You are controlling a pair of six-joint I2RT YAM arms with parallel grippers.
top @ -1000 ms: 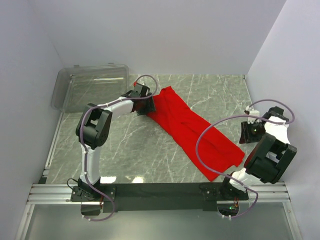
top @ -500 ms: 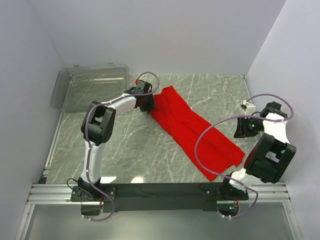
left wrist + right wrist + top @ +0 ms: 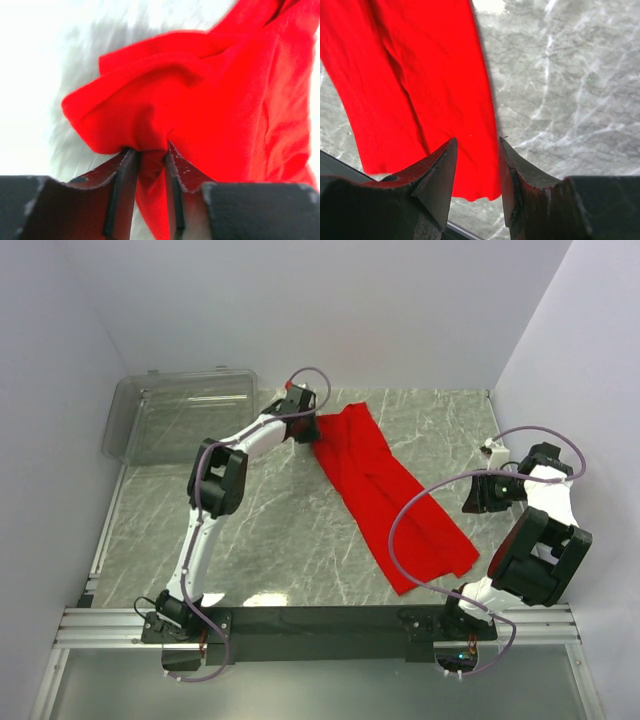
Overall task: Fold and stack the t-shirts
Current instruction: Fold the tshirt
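Note:
A bright red t-shirt [image 3: 385, 490] lies stretched across the marble table from the back middle toward the front right. My left gripper [image 3: 312, 428] is at its far end, shut on a bunched fold of the red cloth [image 3: 150, 155] pinched between the jaws. My right gripper [image 3: 468, 495] hovers at the right of the shirt; its jaws are open and empty, over the shirt's right edge [image 3: 480, 100], which shows between the fingers.
A clear plastic bin [image 3: 180, 420] stands at the back left, close to the left arm. White walls close in the back and both sides. A black rail [image 3: 320, 625] runs along the table's near edge.
My left gripper has pulled the shirt's far end back and to the right, turning the shirt more upright. My right gripper has moved left toward the shirt's edge.

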